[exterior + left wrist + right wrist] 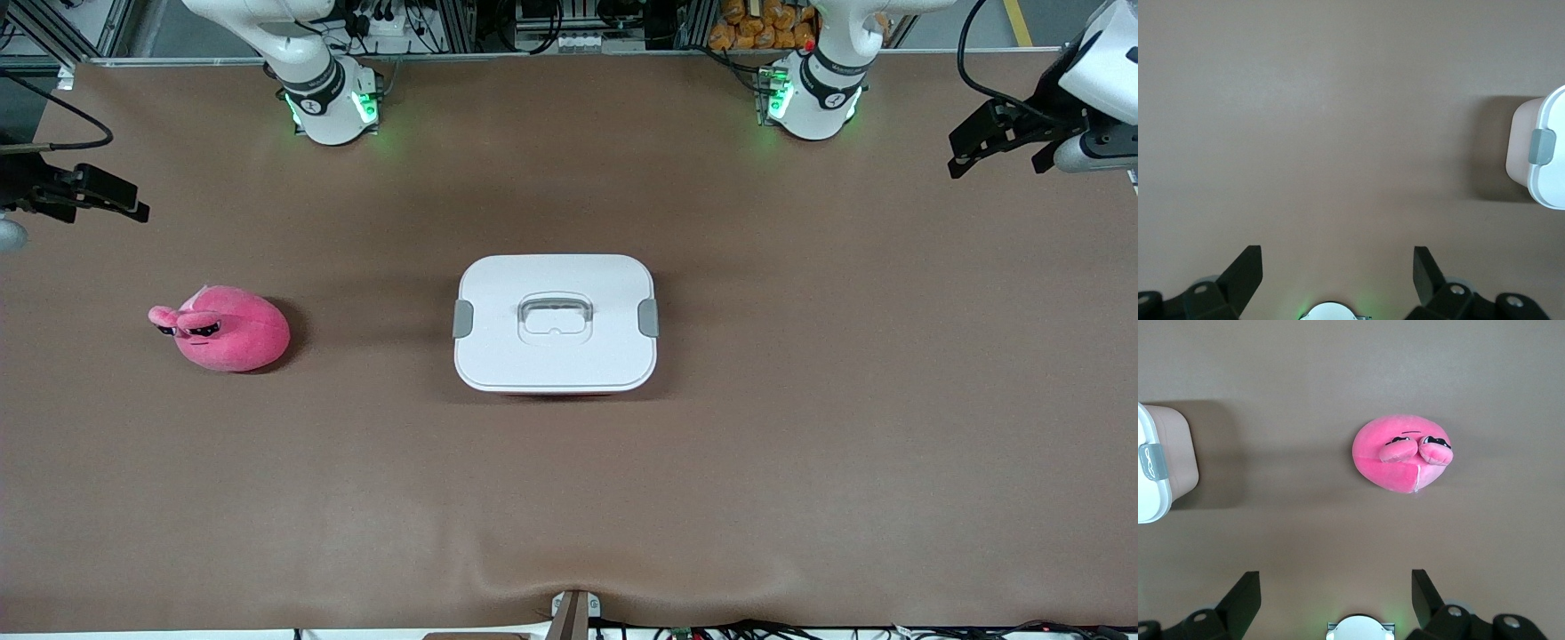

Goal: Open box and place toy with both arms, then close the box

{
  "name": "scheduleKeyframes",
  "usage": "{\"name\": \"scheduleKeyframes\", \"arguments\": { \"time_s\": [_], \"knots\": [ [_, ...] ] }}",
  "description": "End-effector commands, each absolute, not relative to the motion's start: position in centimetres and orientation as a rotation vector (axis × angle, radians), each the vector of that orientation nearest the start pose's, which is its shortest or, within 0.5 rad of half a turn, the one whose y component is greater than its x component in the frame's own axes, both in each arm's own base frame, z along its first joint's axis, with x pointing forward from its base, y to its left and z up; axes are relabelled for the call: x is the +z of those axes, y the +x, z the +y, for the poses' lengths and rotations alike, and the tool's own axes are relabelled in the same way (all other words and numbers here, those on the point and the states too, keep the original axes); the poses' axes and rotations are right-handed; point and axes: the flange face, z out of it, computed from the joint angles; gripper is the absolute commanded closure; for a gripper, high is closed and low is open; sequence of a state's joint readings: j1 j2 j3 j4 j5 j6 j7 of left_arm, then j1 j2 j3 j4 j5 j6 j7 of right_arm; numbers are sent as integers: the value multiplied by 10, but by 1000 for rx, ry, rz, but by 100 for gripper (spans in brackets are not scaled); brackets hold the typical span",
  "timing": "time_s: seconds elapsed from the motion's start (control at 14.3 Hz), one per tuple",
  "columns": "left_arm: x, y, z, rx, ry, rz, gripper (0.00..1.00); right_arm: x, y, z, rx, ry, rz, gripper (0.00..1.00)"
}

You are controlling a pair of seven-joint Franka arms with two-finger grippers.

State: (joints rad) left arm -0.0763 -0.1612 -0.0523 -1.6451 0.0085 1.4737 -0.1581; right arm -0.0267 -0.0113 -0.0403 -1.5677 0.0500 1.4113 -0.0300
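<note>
The box [556, 323] sits shut in the middle of the table, its white lid on, with a grey clip at each end and a recessed handle in the centre. The toy [227, 329], a pink plush blob, lies on the table toward the right arm's end. My left gripper [994, 167] hangs open and empty above the table's left-arm end. My right gripper [133, 209] hangs open and empty above the right-arm end. The left wrist view shows the open left gripper [1337, 257] and one end of the box [1545, 157]. The right wrist view shows the open right gripper [1336, 580], the toy [1401, 453] and the other end of the box [1158, 473].
A brown mat [569, 480] covers the whole table. The two arm bases [329, 102] [813, 98] glow green along the edge farthest from the front camera. A small bracket [573, 613] and cables sit at the nearest edge.
</note>
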Motion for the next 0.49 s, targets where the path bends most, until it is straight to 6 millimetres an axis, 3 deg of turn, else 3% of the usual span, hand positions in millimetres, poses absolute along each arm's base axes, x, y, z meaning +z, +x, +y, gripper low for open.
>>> {"name": "scheduleKeyframes", "arguments": {
  "time_s": [0.0, 0.42],
  "knots": [
    [668, 492, -65, 12, -3138, -31, 0, 619, 529, -35, 230, -3080, 44, 0],
    [673, 500, -62, 15, -3131, -54, 0, 618, 529, -35, 232, -3080, 44, 0]
  ]
}}
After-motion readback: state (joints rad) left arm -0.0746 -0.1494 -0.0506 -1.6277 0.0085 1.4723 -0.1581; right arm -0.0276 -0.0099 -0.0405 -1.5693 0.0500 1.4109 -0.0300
